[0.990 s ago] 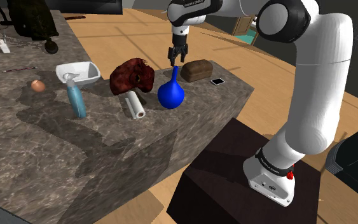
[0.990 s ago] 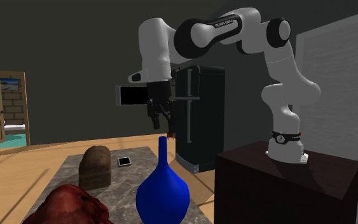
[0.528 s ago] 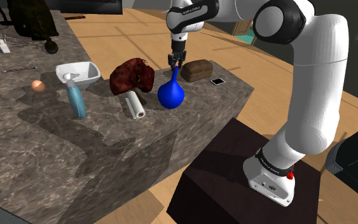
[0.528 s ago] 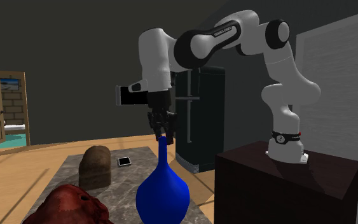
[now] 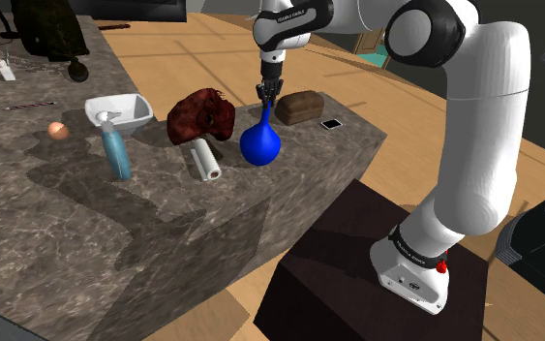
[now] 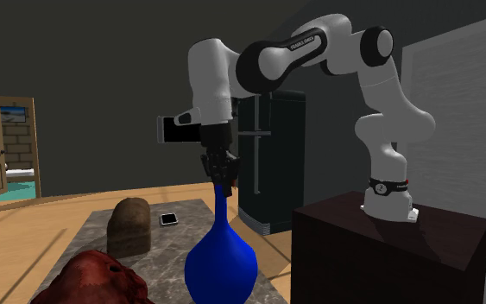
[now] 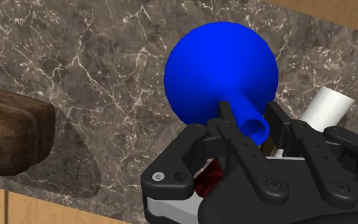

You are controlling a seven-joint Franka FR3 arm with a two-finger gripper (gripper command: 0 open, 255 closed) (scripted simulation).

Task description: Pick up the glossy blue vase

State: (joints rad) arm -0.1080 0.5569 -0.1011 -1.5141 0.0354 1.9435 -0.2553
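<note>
A glossy blue vase (image 5: pixel 259 143) with a round belly and a thin neck stands upright on the dark marble counter (image 5: pixel 86 203). My black gripper (image 5: pixel 268 97) points straight down over it and is shut on the top of the neck. In the second exterior view the gripper (image 6: pixel 224 181) clasps the neck's tip above the vase's belly (image 6: pixel 219 263). In the wrist view the two fingers (image 7: pixel 226 113) press on either side of the neck near its rim, with the vase's belly (image 7: pixel 222 67) beyond them.
Close around the vase are a dark red lump (image 5: pixel 201 114), a white roll (image 5: pixel 202 160) and a brown box (image 5: pixel 300 106). A small phone (image 5: pixel 331 124) lies near the counter's corner. A blue spray bottle (image 5: pixel 116 150), white bowl (image 5: pixel 120 109) and egg (image 5: pixel 58 130) sit further left.
The gripper came down over the vase's neck and its fingers closed on it. The vase has stayed in place on the counter.
</note>
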